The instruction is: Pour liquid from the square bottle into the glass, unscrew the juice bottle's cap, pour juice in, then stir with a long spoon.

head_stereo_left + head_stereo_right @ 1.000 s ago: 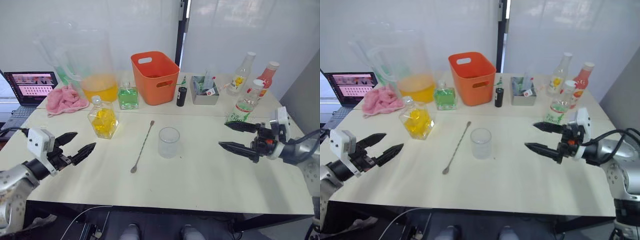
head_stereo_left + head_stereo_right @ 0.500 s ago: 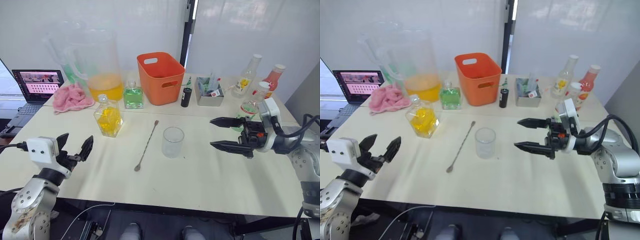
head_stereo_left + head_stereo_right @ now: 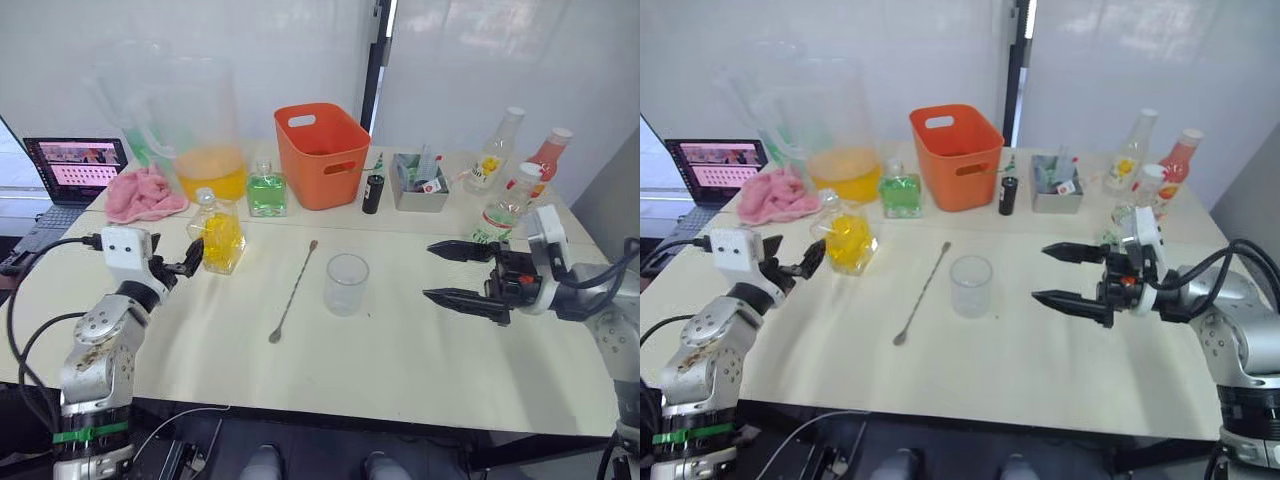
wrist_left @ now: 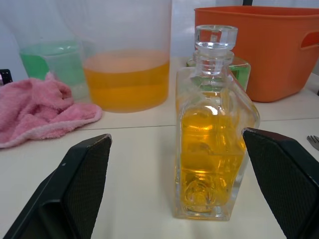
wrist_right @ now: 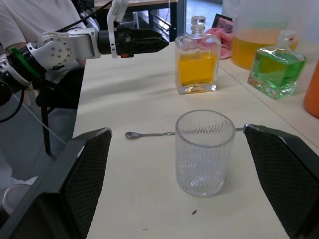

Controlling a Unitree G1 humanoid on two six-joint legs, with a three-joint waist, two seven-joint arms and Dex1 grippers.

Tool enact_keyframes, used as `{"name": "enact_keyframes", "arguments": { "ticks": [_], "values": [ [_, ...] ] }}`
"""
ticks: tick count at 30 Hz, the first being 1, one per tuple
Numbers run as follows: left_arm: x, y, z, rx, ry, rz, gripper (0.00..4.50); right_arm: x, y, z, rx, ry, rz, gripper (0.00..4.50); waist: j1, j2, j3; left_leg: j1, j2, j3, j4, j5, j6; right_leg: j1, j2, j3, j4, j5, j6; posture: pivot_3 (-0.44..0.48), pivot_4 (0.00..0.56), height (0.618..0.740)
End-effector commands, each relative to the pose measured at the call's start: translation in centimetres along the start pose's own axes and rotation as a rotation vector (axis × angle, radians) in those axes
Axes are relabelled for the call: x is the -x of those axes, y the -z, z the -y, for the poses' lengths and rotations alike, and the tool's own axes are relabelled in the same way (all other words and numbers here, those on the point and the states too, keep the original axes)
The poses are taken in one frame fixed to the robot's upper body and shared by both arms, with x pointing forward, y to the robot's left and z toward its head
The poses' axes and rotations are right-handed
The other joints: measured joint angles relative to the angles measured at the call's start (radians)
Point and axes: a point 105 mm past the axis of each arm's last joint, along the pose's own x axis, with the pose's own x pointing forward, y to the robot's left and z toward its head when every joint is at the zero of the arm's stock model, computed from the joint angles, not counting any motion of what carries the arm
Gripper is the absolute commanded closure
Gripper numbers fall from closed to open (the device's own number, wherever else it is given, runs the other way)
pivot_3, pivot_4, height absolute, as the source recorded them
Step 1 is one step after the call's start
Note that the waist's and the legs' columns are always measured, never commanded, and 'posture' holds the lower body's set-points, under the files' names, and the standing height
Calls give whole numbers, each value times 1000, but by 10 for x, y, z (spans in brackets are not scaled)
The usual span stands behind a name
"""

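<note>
The square bottle (image 3: 218,236) with yellow liquid and a flat-topped stopper stands upright at the table's left. My left gripper (image 3: 185,262) is open just left of it, and in the left wrist view the bottle (image 4: 214,149) stands ahead between the spread fingers (image 4: 84,169), untouched. The glass (image 3: 346,284) stands empty mid-table, with the long spoon (image 3: 293,292) lying flat beside it on its left. To the right of the glass my right gripper (image 3: 430,270) hovers open and holds nothing. Behind it stands the juice bottle (image 3: 500,210) with its white cap (image 3: 526,170) on.
Along the back are a large pitcher (image 3: 200,130) of orange liquid, a green bottle (image 3: 264,192), an orange basket (image 3: 322,155), a black can (image 3: 373,193), a grey tin (image 3: 420,185) and two more bottles (image 3: 495,150). A pink cloth (image 3: 145,193) and laptop (image 3: 70,165) sit far left.
My left arm has risen from the table's front left edge and brought its open gripper up beside the square bottle. The right gripper stays open and has drawn back slightly to the right.
</note>
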Motion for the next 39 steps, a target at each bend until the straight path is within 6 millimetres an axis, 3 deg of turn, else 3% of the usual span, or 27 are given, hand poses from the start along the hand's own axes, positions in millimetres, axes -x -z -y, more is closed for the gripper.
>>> {"name": "enact_keyframes", "arguments": {
  "ticks": [1, 11, 21, 27, 32, 39],
  "values": [
    [-9, -11, 5, 10, 41, 52, 55, 6, -13, -1, 61, 23, 25, 0, -2, 0, 0, 0, 0, 0, 0, 0, 0, 0, 0, 0, 0, 0, 0, 0, 150, 740],
    [-31, -5, 17, 5, 86, 37, 55, 12, -12, -2, 71, 57, 21, 0, -1, 0, 0, 0, 0, 0, 0, 0, 0, 0, 0, 0, 0, 1, 1, 0, 150, 740],
    [-52, -3, 15, 4, 62, 40, 55, 10, -13, -4, 80, 71, 15, 0, -2, 0, 0, -1, 0, 0, 1, 0, 0, 0, 0, 0, 0, 1, 2, 0, 150, 740],
    [-60, -4, 14, -19, 56, 47, 1709, 8, -13, -3, 83, 68, 13, 0, 0, 0, 0, -1, 0, 0, 1, 0, 0, 0, 0, 0, 0, 1, 2, 0, 150, 740],
    [-61, -7, 20, -56, 77, 50, 1709, 9, -12, -3, 78, 67, 11, 0, 0, 0, 0, -1, 0, 0, 1, 0, 0, 0, 0, 0, 0, 2, 3, 0, 150, 740],
    [-52, -47, 26, -67, 132, 129, 1709, 10, -10, -1, 36, 67, 40, 0, -1, -4, 3, -3, 0, 0, 1, 1, 0, -1, 0, 0, -1, 2, 3, 0, 150, 740]
  ]
}}
